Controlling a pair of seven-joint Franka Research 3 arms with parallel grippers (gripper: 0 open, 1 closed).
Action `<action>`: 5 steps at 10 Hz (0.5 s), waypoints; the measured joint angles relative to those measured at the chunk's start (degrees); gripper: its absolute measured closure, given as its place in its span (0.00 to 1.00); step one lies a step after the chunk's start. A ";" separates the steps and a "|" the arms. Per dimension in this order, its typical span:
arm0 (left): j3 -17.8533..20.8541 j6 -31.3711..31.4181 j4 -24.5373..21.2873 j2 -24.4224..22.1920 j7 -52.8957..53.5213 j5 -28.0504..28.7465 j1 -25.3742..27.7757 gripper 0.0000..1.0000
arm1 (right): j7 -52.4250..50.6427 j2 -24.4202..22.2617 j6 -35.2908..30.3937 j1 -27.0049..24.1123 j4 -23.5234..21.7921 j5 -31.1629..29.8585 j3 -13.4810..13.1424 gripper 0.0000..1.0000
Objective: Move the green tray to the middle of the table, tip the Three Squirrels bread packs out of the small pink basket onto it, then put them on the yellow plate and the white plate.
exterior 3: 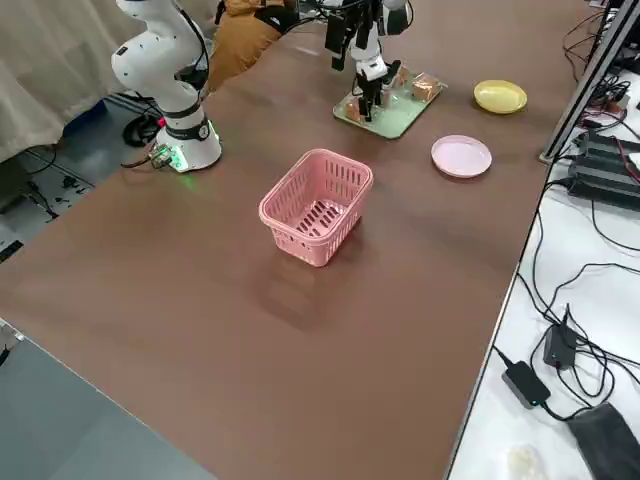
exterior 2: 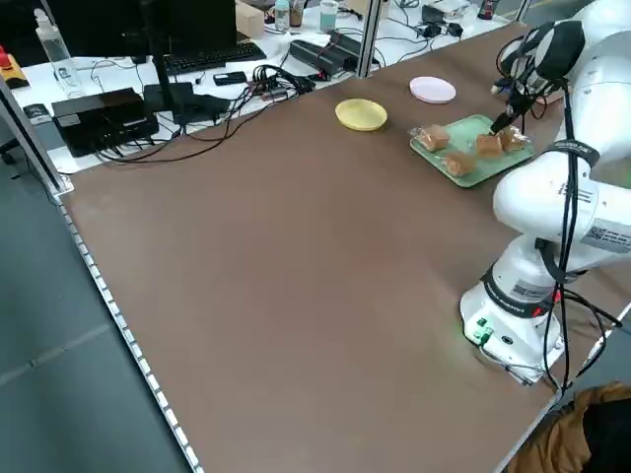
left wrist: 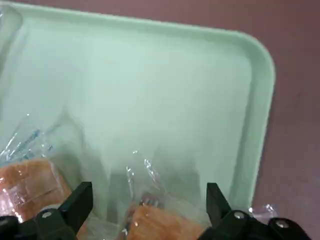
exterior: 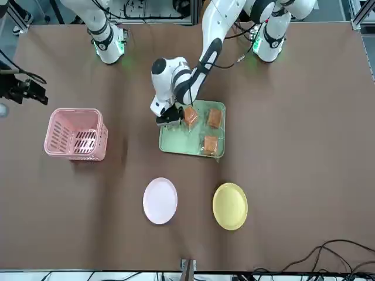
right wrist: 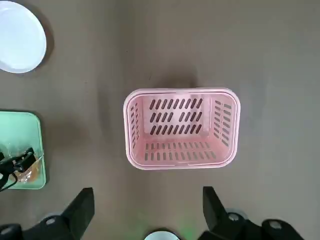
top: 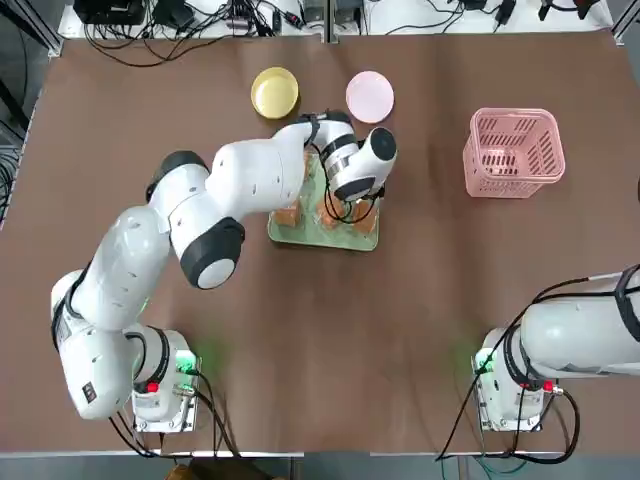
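The green tray (exterior: 176, 140) lies mid-table with four Three Squirrels bread packs (exterior: 214, 117) on it. My left gripper (exterior: 169, 119) hangs low over the tray's edge, open, its fingers either side of one bread pack (left wrist: 160, 222) without closing on it; another pack (left wrist: 25, 182) lies beside it. The small pink basket (top: 512, 152) stands upright and empty on the robot's right side of the table. High above it, my right gripper (right wrist: 147, 197) is open and holds nothing. The yellow plate (top: 274, 92) and the white plate (top: 369, 95) sit empty just beyond the tray.
Cables and electronics (top: 180, 20) crowd the far edge behind the plates. Both arm bases (top: 165, 385) stand at the near edge. The left arm's white links (top: 250, 180) reach over the tray's left part.
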 joint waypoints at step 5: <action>-0.04 -1.53 -0.31 -0.02 -0.98 0.00 -1.39 0.00 | 0.00 0.00 -0.42 0.00 0.00 0.00 0.00 0.04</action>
